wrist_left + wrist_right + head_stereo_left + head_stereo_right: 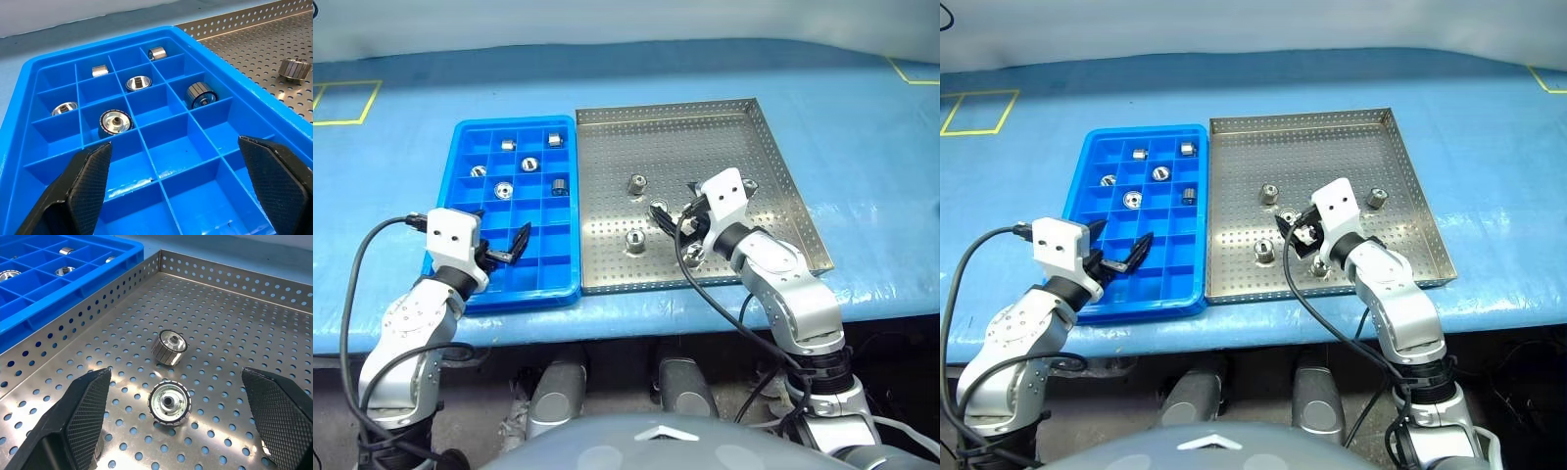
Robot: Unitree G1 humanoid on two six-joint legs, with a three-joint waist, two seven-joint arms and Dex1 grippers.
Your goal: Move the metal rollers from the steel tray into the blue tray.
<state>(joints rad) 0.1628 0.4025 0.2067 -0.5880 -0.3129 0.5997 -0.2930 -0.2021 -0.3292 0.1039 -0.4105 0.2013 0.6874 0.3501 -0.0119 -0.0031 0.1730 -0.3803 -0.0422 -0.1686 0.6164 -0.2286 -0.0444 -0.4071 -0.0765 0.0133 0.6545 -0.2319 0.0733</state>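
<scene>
Steel tray (pixel 783 186) holds perhaps five rollers (pixel 168 402); the right gripper (pixel 176 421) gapes over one, the left gripper (pixel 171 191) wide over the blue tray (pixel 460 147).

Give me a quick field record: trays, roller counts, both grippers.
blue tray: bright blue plastic compartment tray, left of the steel tray
steel tray: square perforated silver metal tray, edges touching the blue one
rollers in blue tray: six shiny metal rollers, one per compartment
rollers in steel tray: five visible
left gripper: open, empty, over blue tray's near cells
right gripper: open, empty, over one steel-tray roller
</scene>
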